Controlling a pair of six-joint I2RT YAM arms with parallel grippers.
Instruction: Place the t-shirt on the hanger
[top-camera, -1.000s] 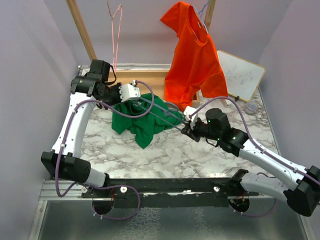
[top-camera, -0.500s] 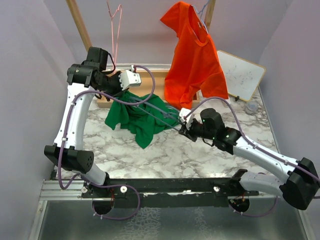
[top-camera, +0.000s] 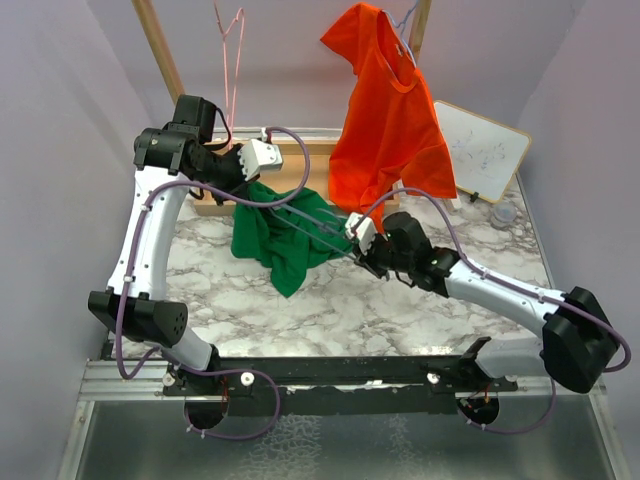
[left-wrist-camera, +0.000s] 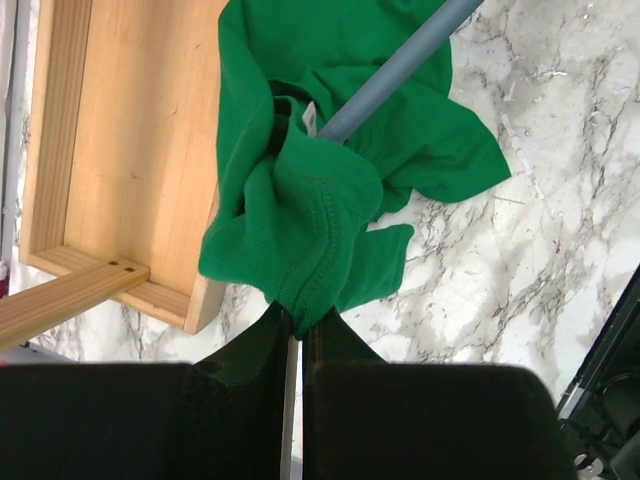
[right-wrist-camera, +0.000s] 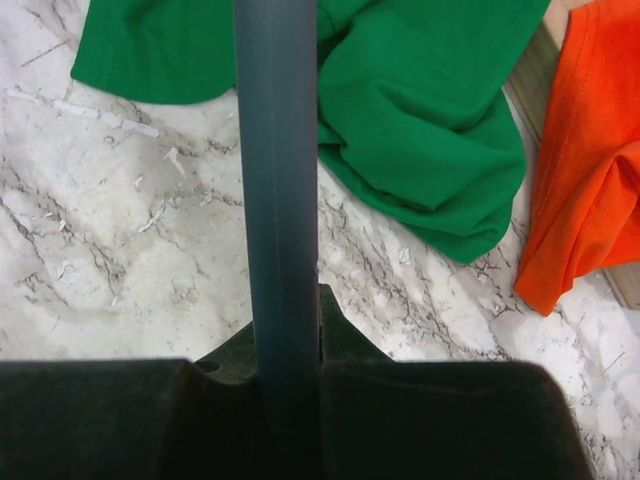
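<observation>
The green t-shirt (top-camera: 280, 238) hangs bunched over the marble table, held up at its top edge by my left gripper (top-camera: 250, 183), which is shut on a fold of it (left-wrist-camera: 300, 290). A white neck label (left-wrist-camera: 309, 117) shows where the blue-grey hanger (left-wrist-camera: 395, 68) enters the cloth. My right gripper (top-camera: 368, 255) is shut on the hanger's bar (right-wrist-camera: 278, 200), which runs up-left from it into the shirt (right-wrist-camera: 420, 130). The hanger's hook shows over the shirt, just left of my right gripper.
An orange-red t-shirt (top-camera: 385, 120) hangs on a pale hanger at the back, its hem in the right wrist view (right-wrist-camera: 590, 190). A pink wire hanger (top-camera: 232, 60) hangs on the wooden rack (top-camera: 165, 60). A wooden base (left-wrist-camera: 130, 150) and a whiteboard (top-camera: 482, 150) lie behind.
My left gripper has lifted the green shirt up and back. My right gripper has moved lower with the hanger.
</observation>
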